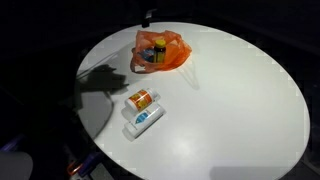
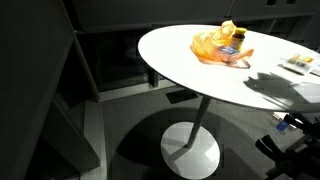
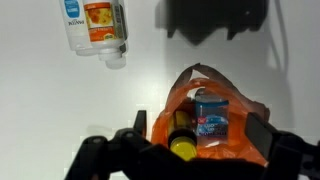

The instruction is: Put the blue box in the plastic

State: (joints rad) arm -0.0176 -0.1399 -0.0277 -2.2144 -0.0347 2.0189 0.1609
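The blue box (image 3: 212, 115) lies inside the orange plastic bag (image 3: 172, 100), next to a yellow-capped bottle (image 3: 182, 142). In the wrist view my gripper (image 3: 195, 135) hovers over the bag with its two fingers wide apart on either side, touching nothing. The gripper is open and empty. In both exterior views the bag (image 1: 172, 52) (image 2: 212, 45) sits on the round white table (image 1: 230, 110) (image 2: 190, 65), with the box's blue showing inside it (image 1: 157, 50) (image 2: 240, 36). My arm is dark against the dark background there and hard to make out.
Two small bottles lie side by side on the table away from the bag: one orange-labelled (image 1: 140, 99), one white and blue (image 1: 144, 119). They show at the top of the wrist view (image 3: 95, 25). The arm's shadow (image 1: 100, 80) falls near the table edge.
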